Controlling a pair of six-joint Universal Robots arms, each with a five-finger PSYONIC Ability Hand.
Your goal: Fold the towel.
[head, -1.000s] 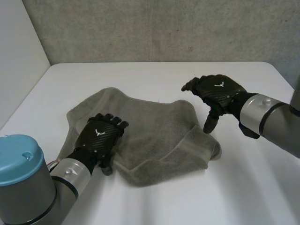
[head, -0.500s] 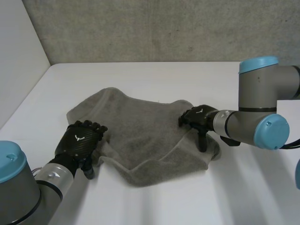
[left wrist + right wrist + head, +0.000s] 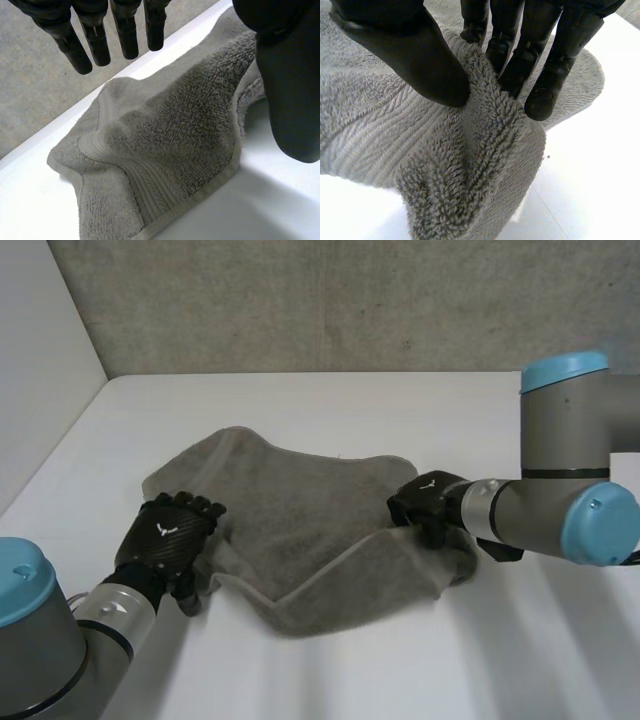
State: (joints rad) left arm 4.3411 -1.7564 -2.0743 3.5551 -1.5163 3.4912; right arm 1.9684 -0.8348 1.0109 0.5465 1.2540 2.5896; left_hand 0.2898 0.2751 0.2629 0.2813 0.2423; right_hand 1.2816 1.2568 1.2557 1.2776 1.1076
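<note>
Fingers [image 3: 547, 85] of the right hand [image 3: 425, 502] pinched a towel [image 3: 300, 510] fold against the thumb, while the left hand [image 3: 165, 540] lay straight-fingered, apparently hovering at its edge.

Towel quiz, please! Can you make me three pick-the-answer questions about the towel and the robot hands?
1. Where is the fluffy grey terry towel? A: in a basket. B: on the white table. C: on the floor.
2. What colour is the left robot hand? A: black. B: red. C: yellow.
3. What is the right robot hand doing? A: waving. B: lying flat. C: pinching a towel fold.
Answers: 1 B, it sprawls across the table; 2 A, it is black all over; 3 C, it squeezes a fluffy ridge.
</note>
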